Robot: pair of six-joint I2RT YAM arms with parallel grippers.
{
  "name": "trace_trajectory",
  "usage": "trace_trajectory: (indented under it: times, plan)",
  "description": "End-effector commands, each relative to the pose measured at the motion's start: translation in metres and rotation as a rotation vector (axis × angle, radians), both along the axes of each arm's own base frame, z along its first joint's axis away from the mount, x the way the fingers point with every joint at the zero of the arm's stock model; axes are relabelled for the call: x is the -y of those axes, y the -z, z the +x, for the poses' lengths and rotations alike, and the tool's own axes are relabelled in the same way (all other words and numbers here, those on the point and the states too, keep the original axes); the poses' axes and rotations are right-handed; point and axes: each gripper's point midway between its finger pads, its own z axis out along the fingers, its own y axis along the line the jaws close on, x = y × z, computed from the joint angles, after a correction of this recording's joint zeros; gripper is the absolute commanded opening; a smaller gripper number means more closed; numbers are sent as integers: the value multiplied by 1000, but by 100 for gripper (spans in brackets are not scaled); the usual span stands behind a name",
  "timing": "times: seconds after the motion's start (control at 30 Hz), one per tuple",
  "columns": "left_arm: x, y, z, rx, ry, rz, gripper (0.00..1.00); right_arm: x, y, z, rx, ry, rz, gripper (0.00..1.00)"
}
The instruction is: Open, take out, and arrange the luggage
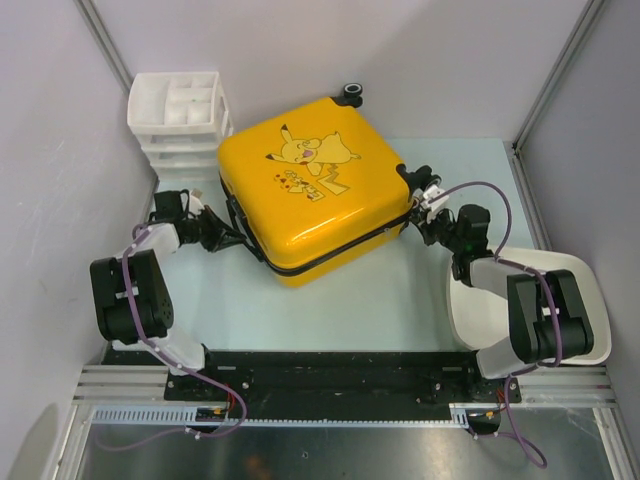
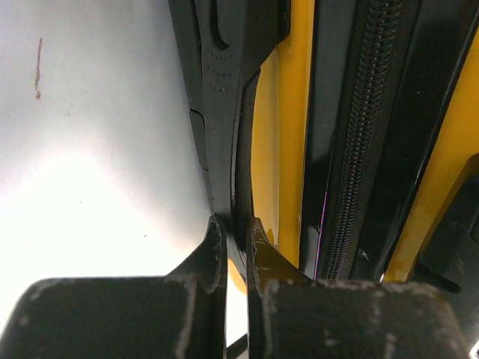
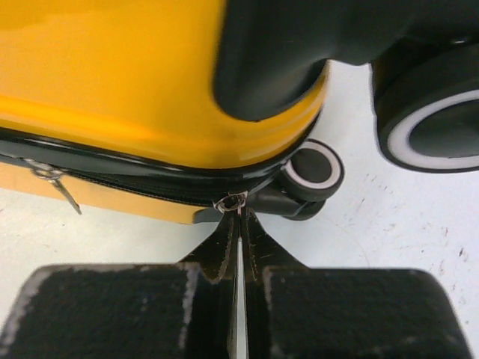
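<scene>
The yellow luggage (image 1: 310, 190) with the Pikachu print lies flat and closed at the table's middle, turned at an angle. My left gripper (image 1: 232, 238) is at its left side, shut on the black side handle (image 2: 224, 112), which runs up between the two fingers (image 2: 236, 224). Beside the handle run the yellow shell (image 2: 288, 112) and the black zipper band (image 2: 359, 149). My right gripper (image 1: 418, 215) is at the luggage's right corner, shut (image 3: 241, 217) on a small metal zipper pull (image 3: 232, 203) next to a black wheel (image 3: 314, 168). A second zipper pull (image 3: 52, 179) hangs further left on the seam.
A white plastic drawer unit (image 1: 180, 120) stands at the back left, touching the luggage's corner. A white tub (image 1: 560, 300) sits at the right under my right arm. Grey walls close in both sides. A larger wheel (image 3: 434, 127) is close above right of my right fingers.
</scene>
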Motion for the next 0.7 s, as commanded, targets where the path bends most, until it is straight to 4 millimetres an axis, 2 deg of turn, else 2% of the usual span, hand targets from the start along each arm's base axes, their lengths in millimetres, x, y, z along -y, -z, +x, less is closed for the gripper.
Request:
trace_trajectory:
  times: [0.0,0.07,0.1,0.13,0.2,0.3,0.37,0.53,0.67]
  plan:
    - [-79,-6,51,140,-138,276,0,53,-54,49,213,153,-35,0]
    - [-79,-8,57,146,-121,276,0,62,-65,58,264,121,-11,0]
    - [-81,-10,63,149,-116,275,0,73,-67,61,277,125,-5,0]
    - [-80,-10,66,149,-109,274,0,70,-71,61,289,81,6,0]
    - [-80,-11,74,156,-83,267,0,78,-75,70,313,58,5,0]
    - [-80,-15,82,172,-59,263,0,74,-78,78,359,-17,14,0]
    - [-81,-10,85,162,-49,258,0,70,-84,83,386,-50,40,0]
    - [-79,-5,94,164,-19,255,0,65,-83,111,362,-101,117,0]
    - [-73,2,100,161,12,261,0,57,-84,123,363,-163,188,0]
